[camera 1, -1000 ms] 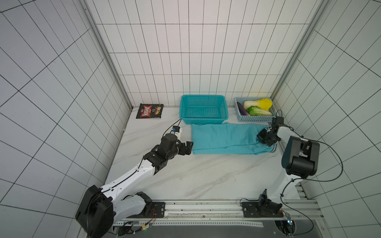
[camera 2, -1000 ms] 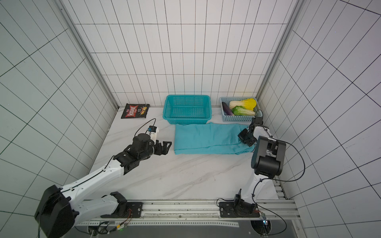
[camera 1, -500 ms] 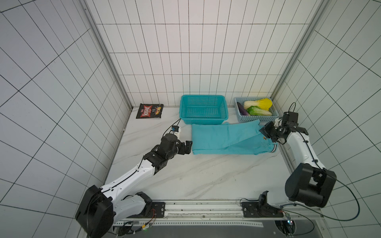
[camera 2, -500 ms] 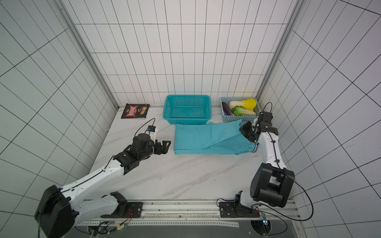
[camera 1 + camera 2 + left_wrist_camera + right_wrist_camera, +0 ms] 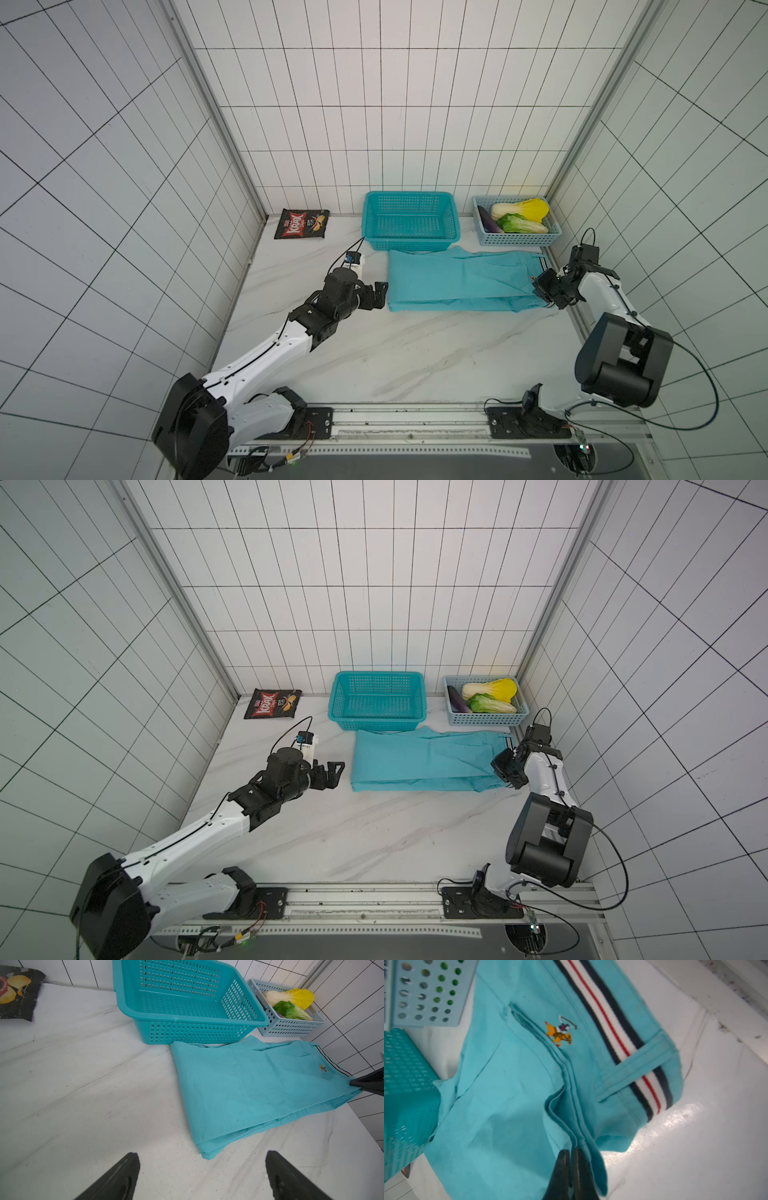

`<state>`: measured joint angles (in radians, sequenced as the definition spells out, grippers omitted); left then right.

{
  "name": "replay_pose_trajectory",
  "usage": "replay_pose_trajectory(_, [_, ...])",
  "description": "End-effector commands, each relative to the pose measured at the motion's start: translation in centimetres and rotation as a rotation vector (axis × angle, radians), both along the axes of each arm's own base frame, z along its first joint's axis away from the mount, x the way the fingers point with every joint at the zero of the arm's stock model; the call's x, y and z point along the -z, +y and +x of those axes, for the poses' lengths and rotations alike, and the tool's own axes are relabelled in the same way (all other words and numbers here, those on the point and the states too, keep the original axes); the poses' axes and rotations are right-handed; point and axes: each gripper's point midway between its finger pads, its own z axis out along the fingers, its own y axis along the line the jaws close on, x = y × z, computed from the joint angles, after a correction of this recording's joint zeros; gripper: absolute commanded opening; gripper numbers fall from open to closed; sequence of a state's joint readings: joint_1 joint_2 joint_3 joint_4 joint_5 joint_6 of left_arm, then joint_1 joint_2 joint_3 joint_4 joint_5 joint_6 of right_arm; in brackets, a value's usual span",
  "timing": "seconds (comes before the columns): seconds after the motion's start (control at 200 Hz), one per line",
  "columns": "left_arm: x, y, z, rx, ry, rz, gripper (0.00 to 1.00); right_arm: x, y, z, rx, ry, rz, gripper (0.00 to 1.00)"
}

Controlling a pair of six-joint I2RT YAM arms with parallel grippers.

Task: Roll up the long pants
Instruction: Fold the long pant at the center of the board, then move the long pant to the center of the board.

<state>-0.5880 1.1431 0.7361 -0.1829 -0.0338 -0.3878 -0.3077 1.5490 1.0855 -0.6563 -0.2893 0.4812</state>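
— While the black left gripper (image 5: 379,296) hangs spread, where are the turquoise cloth long pants (image 5: 457,278)?

— Flat on the white marble desk (image 5: 395,353). The right gripper (image 5: 571,1153) just rose at their waist, still pinching a fold; rolling looks ready to start.

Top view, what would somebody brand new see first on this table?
The big blue-green pants lie folded flat on the white table, with the right arm's fingers pinching a fold near their striped end. Right behind them sits an empty basket of nearly the same colour. In the back corner a smaller basket holds bright yellow and green cabbages.
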Motion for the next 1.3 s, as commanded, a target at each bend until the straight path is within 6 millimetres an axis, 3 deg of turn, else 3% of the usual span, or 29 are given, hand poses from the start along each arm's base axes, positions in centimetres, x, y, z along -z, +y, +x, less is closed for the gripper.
replay_pose_trajectory(0.0, [-0.8,-0.2,0.6,-0.003,-0.016,-0.006,0.98,0.2,-0.9,-0.3,-0.007,0.016,-0.045,0.27])
replay_pose_trajectory(0.09, [-0.9,-0.4,0.5,0.002,-0.015,-0.013,0.98,-1.2,-1.7,-1.0,0.009,0.01,-0.105,0.45])
replay_pose_trajectory(0.25, [-0.6,-0.3,0.6,-0.006,-0.015,-0.008,0.98,-6.7,-2.8,-0.2,0.03,-0.137,-0.201,0.76])
replay_pose_trajectory(0.34, [-0.3,-0.4,0.8,-0.003,-0.009,-0.007,0.98,-6.7,-2.8,1.2,-0.024,-0.129,-0.194,0.85])
replay_pose_trajectory(0.465, [-0.3,-0.6,0.9,0.009,-0.001,-0.012,0.98,-4.2,-1.5,3.0,-0.146,-0.038,-0.09,0.86])
replay_pose_trajectory(0.595, [-0.2,-0.5,0.7,0.006,-0.004,-0.013,0.98,-2.6,-1.9,4.2,-0.203,0.006,-0.098,0.86])
replay_pose_trajectory(0.7, [0.3,-0.4,0.6,0.002,-0.003,-0.013,0.98,-1.2,-2.2,4.5,-0.242,0.047,-0.1,0.85])
replay_pose_trajectory(0.884, [0.6,-0.7,0.8,0.006,0.01,-0.028,0.98,2.2,-0.2,4.2,-0.339,0.152,-0.041,0.77])
replay_pose_trajectory(1.084, [0.2,-1.2,1.1,0.019,0.009,-0.035,0.98,2.3,1.8,4.3,-0.418,0.181,-0.107,0.73])
replay_pose_trajectory(1.189, [0.2,-1.2,1.3,0.018,0.006,-0.031,0.98,2.2,3.6,4.5,-0.483,0.182,-0.115,0.67])
replay_pose_trajectory(1.294, [0.1,-1.0,1.3,0.008,0.003,-0.023,0.98,3.9,5.9,4.4,-0.565,0.236,-0.112,0.54])
